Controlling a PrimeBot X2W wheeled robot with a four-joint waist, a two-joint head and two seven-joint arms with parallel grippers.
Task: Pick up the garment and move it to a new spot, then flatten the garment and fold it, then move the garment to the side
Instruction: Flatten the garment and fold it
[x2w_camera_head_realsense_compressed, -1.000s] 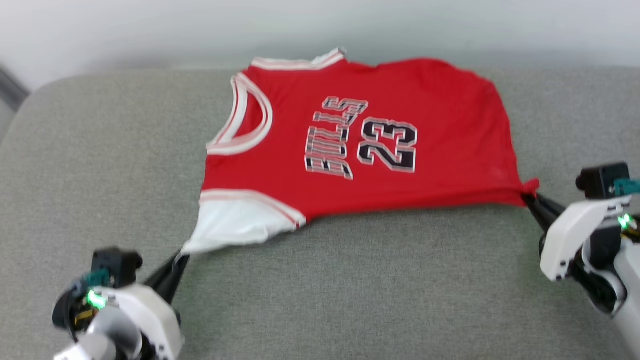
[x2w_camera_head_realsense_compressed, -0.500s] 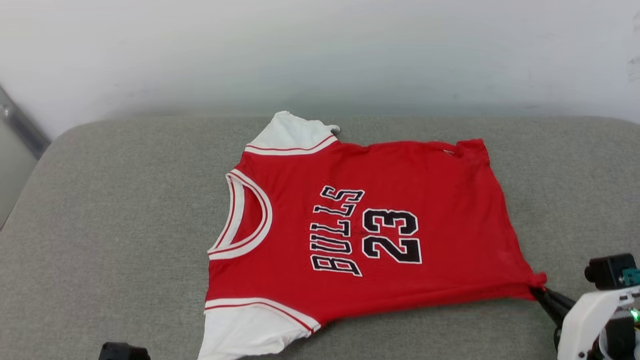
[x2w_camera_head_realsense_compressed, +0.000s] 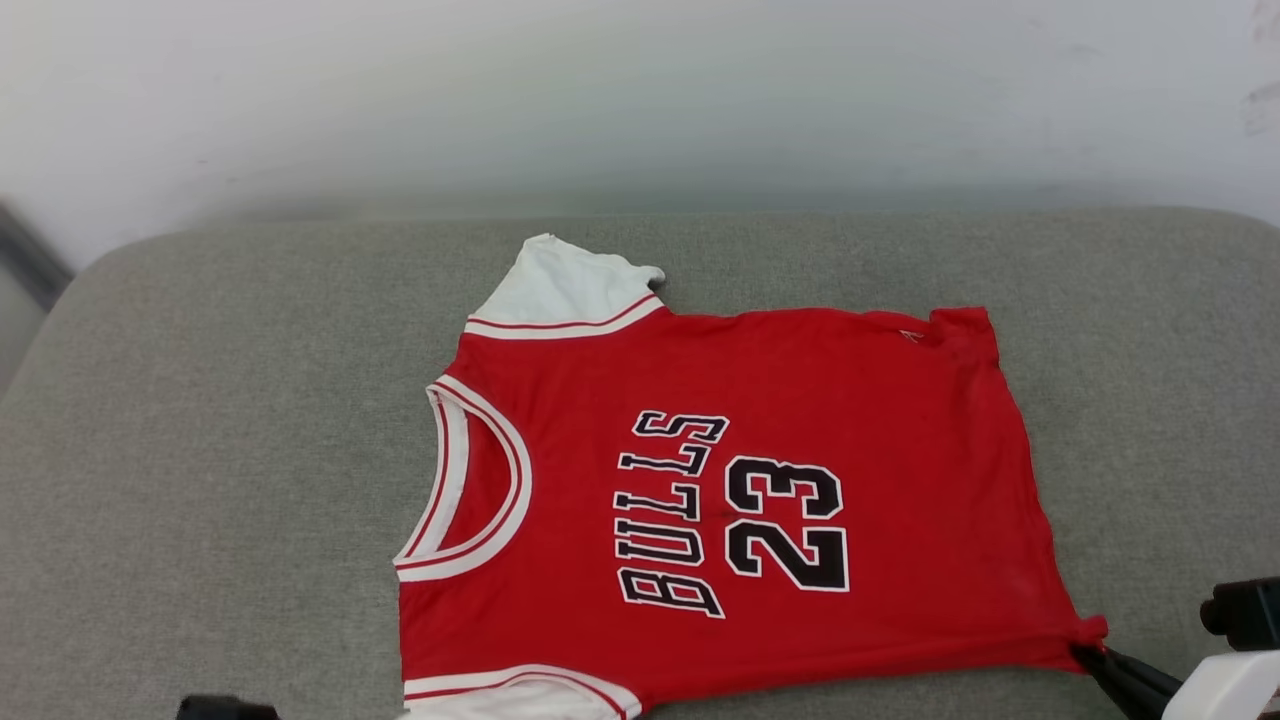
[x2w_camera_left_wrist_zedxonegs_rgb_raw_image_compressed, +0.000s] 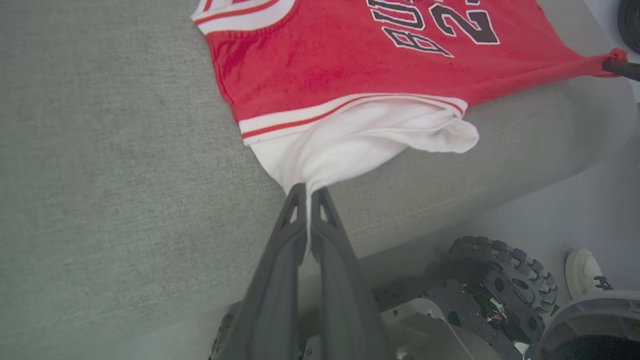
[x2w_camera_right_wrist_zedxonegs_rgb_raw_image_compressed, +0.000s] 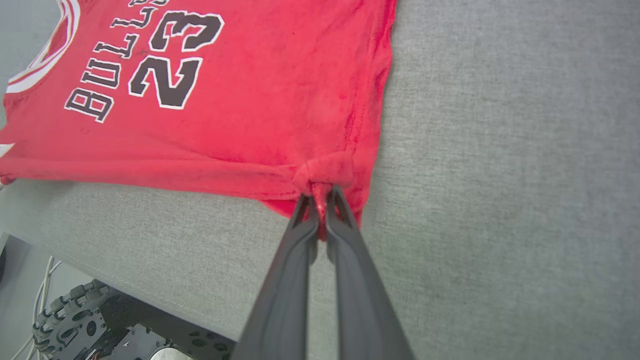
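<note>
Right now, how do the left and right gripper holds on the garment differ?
Left gripper pinches the white sleeve; right gripper pinches a red hem corner. Cloth at the left gripper fans out loosely; at the right gripper it bunches tight. Shared: both shut on the garment.

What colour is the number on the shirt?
Black, edged white, on the red garment; clearest in the head view.

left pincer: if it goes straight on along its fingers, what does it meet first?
The left pincer is shut on the white sleeve, so it would bunch that sleeve first, then likely run onto the red of the jersey. Its height over the cushion is unclear.
</note>
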